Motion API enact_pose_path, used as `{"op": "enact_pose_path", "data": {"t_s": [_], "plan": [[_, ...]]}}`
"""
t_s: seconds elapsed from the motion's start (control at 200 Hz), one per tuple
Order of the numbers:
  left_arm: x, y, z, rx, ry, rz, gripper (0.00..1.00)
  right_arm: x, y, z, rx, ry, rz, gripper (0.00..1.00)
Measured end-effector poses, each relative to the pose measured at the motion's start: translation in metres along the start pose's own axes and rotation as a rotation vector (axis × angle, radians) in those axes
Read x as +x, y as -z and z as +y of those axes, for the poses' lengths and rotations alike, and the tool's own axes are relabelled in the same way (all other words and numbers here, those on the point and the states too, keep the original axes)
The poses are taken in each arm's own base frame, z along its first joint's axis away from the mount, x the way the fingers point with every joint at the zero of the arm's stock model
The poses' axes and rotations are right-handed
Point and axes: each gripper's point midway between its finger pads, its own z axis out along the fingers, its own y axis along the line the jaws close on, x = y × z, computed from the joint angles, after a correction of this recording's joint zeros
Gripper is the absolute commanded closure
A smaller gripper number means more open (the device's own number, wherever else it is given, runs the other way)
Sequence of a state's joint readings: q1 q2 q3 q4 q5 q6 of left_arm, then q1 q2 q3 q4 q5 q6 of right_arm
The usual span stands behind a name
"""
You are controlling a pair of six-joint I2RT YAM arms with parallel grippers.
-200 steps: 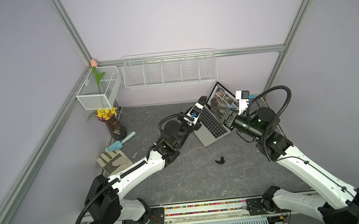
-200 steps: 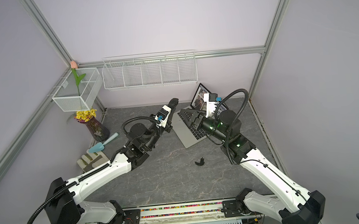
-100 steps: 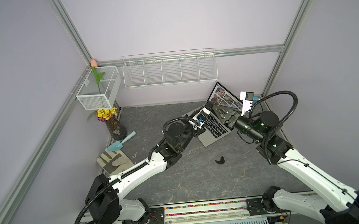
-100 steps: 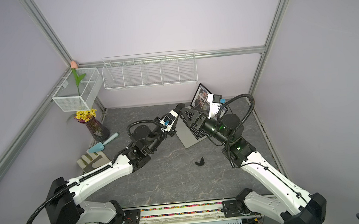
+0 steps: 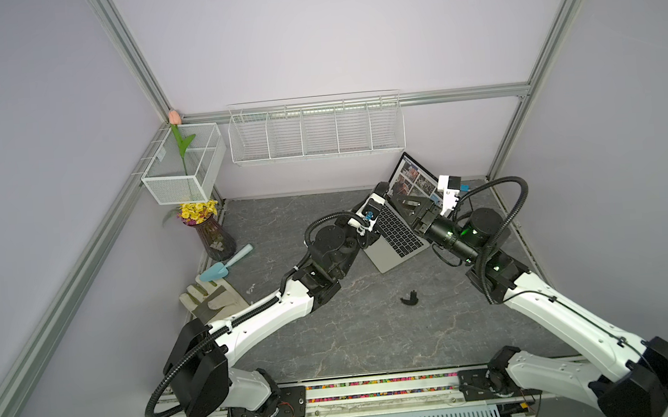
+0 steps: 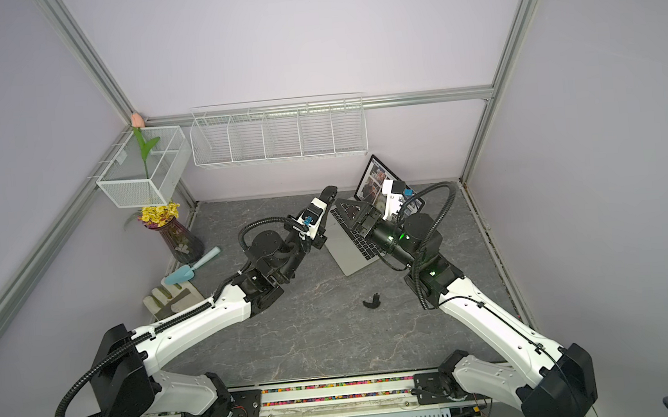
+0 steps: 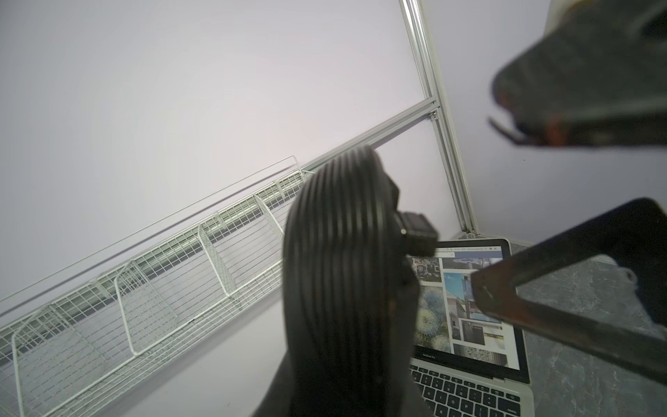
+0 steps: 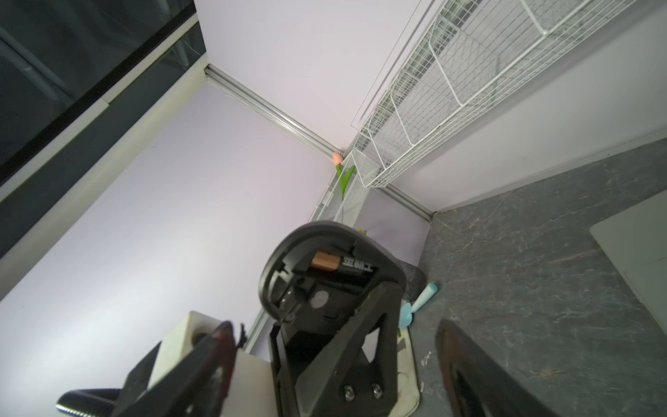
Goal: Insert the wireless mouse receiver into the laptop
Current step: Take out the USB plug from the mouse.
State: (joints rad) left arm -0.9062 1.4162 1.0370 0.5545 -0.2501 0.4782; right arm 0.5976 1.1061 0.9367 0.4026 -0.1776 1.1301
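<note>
Nearer the mouse (image 8: 325, 274) now, right tool (image 5: 409, 213) gapes empty — left tool (image 5: 379, 195) clenched on it.

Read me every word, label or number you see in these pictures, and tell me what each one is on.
"MacBook Pro": faint, on the laptop bezel under its screen; my best reading.
Three white Chinese characters on the battery inside the opened mouse: I cannot read them with certainty.
Lettering on the keys and the browser page: too small and blurred.
Nothing else legible.
</note>
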Motion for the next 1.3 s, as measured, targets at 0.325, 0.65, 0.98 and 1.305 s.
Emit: {"op": "enact_pose_path", "data": {"t_s": [0.325,0.65,0.98,1.305], "plan": [[0.006,-0.008,-0.002,-0.011,0.018,0.022,1.00,0.005,-0.021,-0.002,-0.075,-0.220,0.029,0.47],[0.007,-0.009,-0.006,-0.010,0.015,0.022,1.00,-0.004,-0.017,0.009,-0.142,-0.258,-0.017,0.55],[-0.001,-0.009,-0.001,-0.037,0.042,-0.009,1.00,-0.011,-0.014,0.021,-0.200,-0.285,-0.042,0.65],[-0.002,-0.010,-0.002,-0.045,0.047,-0.019,1.00,-0.013,-0.015,0.022,-0.211,-0.303,-0.047,0.66]]}}
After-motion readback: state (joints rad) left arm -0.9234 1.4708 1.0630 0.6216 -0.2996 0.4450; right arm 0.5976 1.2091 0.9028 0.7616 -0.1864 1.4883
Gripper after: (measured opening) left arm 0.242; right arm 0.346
